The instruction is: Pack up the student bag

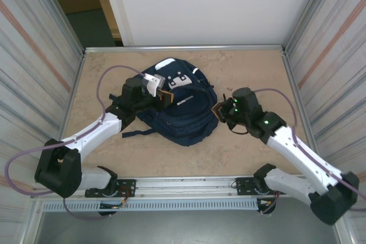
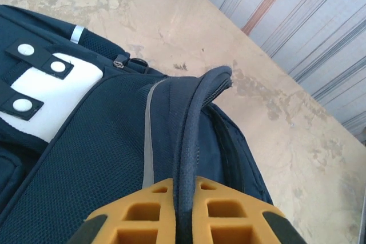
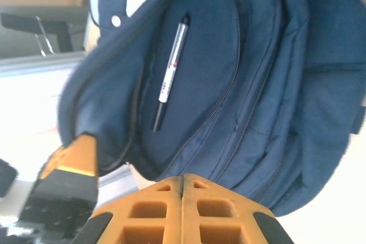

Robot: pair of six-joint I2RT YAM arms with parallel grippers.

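Judging from our near edge outward, we take the step in hand to be opening a pocket for unpacking. Our left hand (image 2: 183, 198) is clenched on a raised fold of the bag (image 1: 189, 127) along its zip rim, lifting that rim off the panel below. Our right hand (image 3: 182, 186) sits at the bag's opposite edge with its pads pressed together. We see nothing between them, though we cannot rule out a zip pull hidden at the tips. The bag lies flat mid-tabletop (image 1: 257, 72), between both hands. Just beyond the right hand, a pen (image 3: 170, 75) rests on the dark panel inside the gaping rim; whether it is fully in the pocket we cannot tell. Farther off lies the bag's white patch (image 2: 57, 92). Next, we judge, the right hand must grip the pen and draw it out, with the left holding the rim taut, since a slack rim could snag the pen.
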